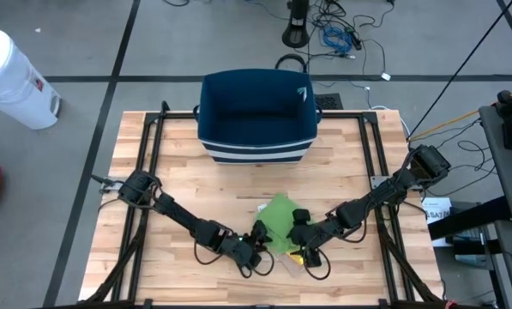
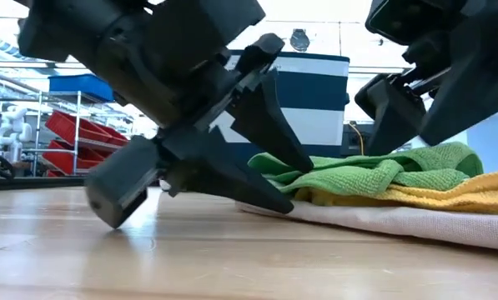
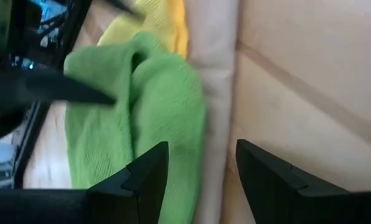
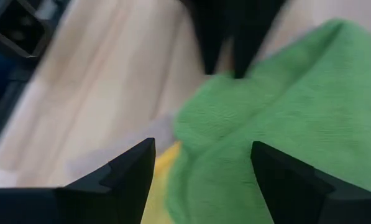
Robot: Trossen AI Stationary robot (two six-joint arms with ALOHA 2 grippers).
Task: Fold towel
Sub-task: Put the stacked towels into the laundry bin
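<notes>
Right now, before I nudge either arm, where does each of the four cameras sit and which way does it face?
High view: overhead, straight down on the table; both arms, the blue bin, the green towel.
Low view: table height, level across; left gripper open at the green towel, yellow cloth and white cloth beneath.
Left wrist view: on the left arm, past its own open fingers at the towel.
Right wrist view: on the right arm, past its open fingers at the towel.
Shared: all four see the green towel.

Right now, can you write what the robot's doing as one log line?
step: reaching for towel | left gripper: open, at green towel | right gripper: open, at towel | towel: bunched, unfolded
</notes>
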